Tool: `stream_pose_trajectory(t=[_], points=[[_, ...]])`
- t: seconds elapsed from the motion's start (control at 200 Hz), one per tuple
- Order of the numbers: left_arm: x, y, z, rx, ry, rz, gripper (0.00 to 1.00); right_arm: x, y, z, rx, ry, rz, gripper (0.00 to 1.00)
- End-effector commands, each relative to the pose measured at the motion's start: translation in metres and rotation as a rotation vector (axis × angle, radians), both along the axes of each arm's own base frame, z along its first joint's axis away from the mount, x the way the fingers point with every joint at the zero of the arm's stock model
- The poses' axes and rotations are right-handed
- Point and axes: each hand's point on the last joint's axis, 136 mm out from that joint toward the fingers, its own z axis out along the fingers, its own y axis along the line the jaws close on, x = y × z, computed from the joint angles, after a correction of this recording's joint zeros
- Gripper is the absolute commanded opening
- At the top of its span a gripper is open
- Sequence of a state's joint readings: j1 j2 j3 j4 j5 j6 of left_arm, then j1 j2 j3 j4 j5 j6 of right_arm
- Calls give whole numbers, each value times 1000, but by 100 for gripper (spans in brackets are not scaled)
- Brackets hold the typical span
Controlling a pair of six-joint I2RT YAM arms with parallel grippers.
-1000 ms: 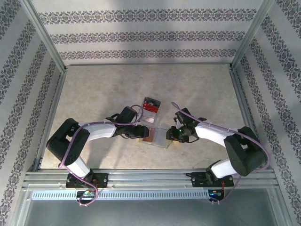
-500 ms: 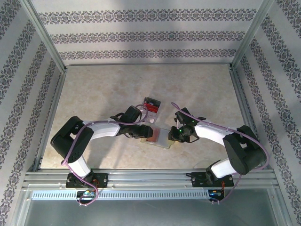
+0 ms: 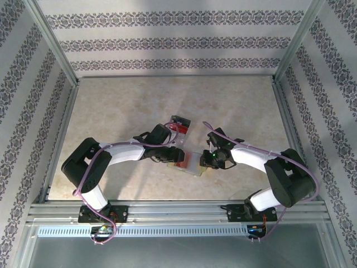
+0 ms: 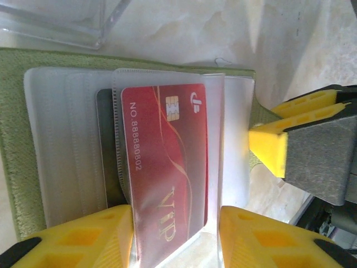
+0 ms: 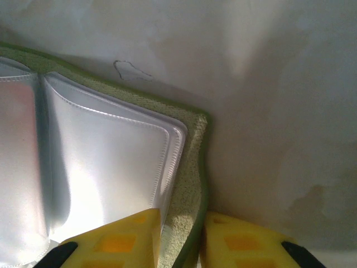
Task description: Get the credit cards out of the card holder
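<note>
Right now the card holder (image 3: 188, 163) lies open on the worktop (image 3: 122, 111), in the lower middle of the overhead view, between your two arms. Your right gripper (image 5: 182, 223) has its jaws slightly open astride the holder's yellow-green edge, at the bottom of the right wrist view, so that side does not look anchored yet. Your left gripper (image 4: 175, 220) has its jaws about half open astride the near end of the red card (image 4: 167, 167), which sits in a clear sleeve at the centre of the left wrist view. Whether they actually press on its edges cannot be told from here. The dark grey card (image 4: 107, 139) peeps out just left of the red one, tucked under it. The step in hand looks to be drawing the red card out. Take care to grip card and not sleeve: the clear pocket reaches slightly past the card's right edge, and a pinch there could drag the whole holder. Pull straight along the card's length, toward the bottom of the frame, flat and slow, and let the right jaws, once closed, take the counter-pull.
</note>
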State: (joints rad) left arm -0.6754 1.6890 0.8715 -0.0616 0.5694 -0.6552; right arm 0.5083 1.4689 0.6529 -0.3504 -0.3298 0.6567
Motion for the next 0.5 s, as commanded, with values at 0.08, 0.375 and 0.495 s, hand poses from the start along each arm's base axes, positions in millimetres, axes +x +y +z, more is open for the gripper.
stream_pose_trajectory(t=[0.08, 0.375, 0.495], points=[[-2, -24, 30, -66, -60, -71, 45, 1, 15, -6, 52, -12, 33, 27], [-3, -35, 33, -76, -61, -92, 45, 5, 10, 4, 79, -43, 5, 34], [-1, -37, 34, -68, -71, -91, 45, 5, 5, 6, 79, -52, -3, 35]])
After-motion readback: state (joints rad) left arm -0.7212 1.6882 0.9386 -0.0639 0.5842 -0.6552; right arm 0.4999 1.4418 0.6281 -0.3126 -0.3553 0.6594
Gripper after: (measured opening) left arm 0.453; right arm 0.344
